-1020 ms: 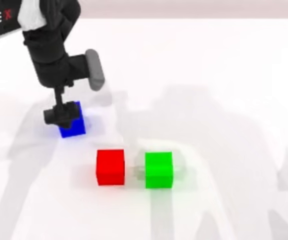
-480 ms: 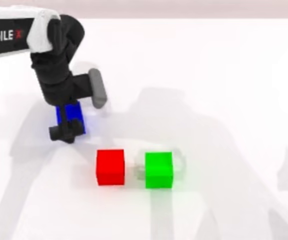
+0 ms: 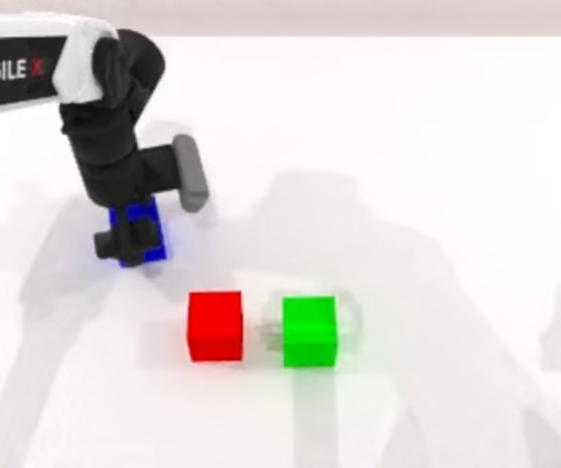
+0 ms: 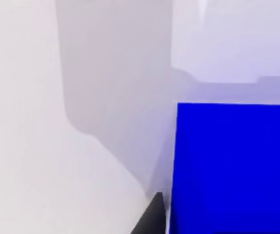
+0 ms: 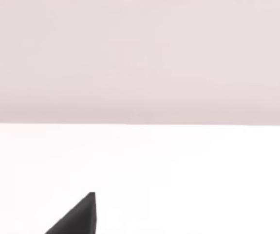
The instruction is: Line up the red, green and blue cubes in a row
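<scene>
My black left claw [image 3: 129,239] on a deep blue cube [image 3: 148,229], plain bright red cube [image 3: 215,326], plain bright green cube [image 3: 309,331], white table [image 3: 436,146], white arm shell with black lettering

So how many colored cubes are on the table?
3. The red cube and green cube sit side by side, slightly apart, near the middle. The blue cube is farther back on the left, under the left hand.

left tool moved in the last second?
Yes. The left tool went from the blue cube's near edge slightly back over the cube, away from the red cube.
</scene>
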Controlling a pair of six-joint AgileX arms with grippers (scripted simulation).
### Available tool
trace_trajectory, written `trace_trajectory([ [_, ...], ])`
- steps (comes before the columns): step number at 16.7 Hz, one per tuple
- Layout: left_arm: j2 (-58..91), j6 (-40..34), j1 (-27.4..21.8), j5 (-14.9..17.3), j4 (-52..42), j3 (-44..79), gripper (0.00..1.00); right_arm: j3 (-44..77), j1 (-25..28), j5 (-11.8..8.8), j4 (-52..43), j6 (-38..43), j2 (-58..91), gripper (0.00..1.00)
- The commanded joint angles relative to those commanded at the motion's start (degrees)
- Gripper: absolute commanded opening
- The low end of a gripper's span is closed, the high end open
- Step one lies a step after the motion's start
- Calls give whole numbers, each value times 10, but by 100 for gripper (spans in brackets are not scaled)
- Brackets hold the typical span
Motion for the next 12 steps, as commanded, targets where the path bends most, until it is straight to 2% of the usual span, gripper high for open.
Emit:
trace_trajectory([
  [5, 0, 0, 0, 0, 0, 0, 2, 0, 0, 0, 0, 0, 0, 100],
  [12, 0, 0, 0, 0, 0, 0, 0, 0, 0, 0, 0, 0, 0, 100],
])
